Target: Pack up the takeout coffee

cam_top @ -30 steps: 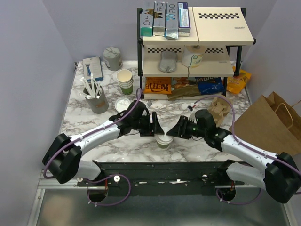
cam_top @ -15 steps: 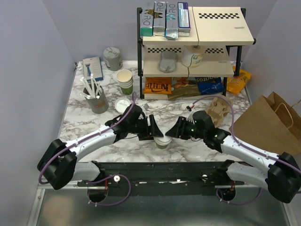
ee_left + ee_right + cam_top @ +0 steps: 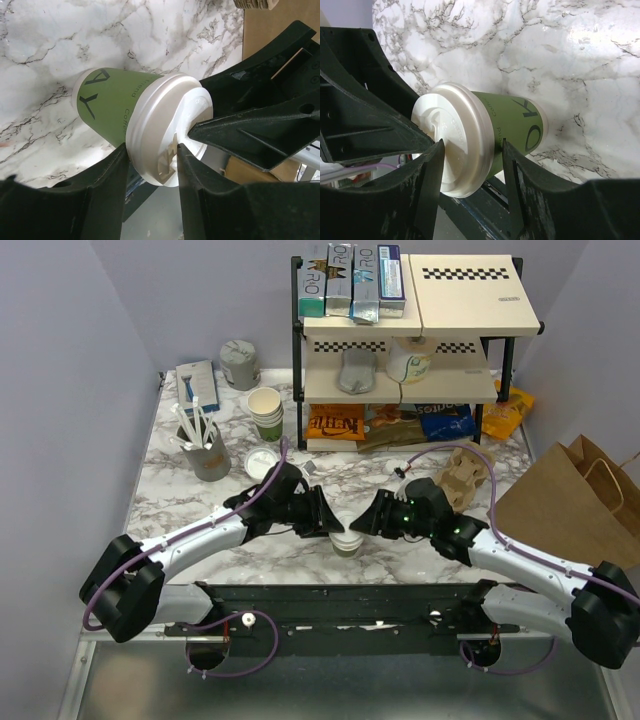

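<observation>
The takeout coffee (image 3: 347,543) stands upright near the table's front edge: a green-banded paper cup (image 3: 107,100) with a white lid (image 3: 160,115). My left gripper (image 3: 333,524) reaches it from the left. In the left wrist view my left gripper (image 3: 151,150) has one finger against the lid's rim and the other on the lid's raised top. My right gripper (image 3: 362,526) comes from the right. In the right wrist view my right gripper (image 3: 471,147) has one fingertip on the lid's top and the other on the cup wall (image 3: 515,125) under the rim.
An open brown paper bag (image 3: 560,510) stands at the right, with a cardboard cup carrier (image 3: 468,475) beside it. A grey cup of white sticks (image 3: 205,450), stacked cups (image 3: 266,412) and loose lids (image 3: 262,462) sit back left. A shelf rack (image 3: 410,330) fills the back.
My left gripper has stayed at the cup and its jaws have narrowed onto the lid. The right gripper has stayed on the cup.
</observation>
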### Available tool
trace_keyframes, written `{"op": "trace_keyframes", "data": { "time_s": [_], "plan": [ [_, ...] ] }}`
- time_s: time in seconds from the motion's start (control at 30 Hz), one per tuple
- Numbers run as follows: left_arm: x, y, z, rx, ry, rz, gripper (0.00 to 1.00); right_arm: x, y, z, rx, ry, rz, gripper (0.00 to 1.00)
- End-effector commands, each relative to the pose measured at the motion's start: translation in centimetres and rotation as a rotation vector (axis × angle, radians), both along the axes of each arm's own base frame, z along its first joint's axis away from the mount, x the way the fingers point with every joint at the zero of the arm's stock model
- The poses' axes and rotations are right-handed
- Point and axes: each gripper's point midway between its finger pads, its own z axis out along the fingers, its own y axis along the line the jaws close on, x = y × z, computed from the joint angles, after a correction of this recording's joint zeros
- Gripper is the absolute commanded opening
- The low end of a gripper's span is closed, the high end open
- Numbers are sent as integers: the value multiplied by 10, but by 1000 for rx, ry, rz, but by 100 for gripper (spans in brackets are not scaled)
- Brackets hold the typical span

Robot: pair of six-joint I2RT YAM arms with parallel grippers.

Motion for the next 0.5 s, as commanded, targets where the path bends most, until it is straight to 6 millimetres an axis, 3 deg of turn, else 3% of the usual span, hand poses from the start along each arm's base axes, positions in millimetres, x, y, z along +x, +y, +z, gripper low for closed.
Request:
{"op": "trace_keyframes", "data": {
  "time_s": [0.0, 0.07, 0.2, 0.47],
  "plan": [
    [0, 1, -6, 27, -6, 8, 51, -8, -5, -14, -54, 48, -16, 58],
    [-1, 4, -8, 51, -14, -6, 61, -8, -10, -18, -74, 56, -38, 58],
    [0, 12, -12, 112, -27, -6, 69, -7, -16, -8, -77, 32, -58, 58],
    [-3, 13, -2, 98, -40, -12, 74, -15, -19, -7, -91, 73, -46, 63]
  ]
}}
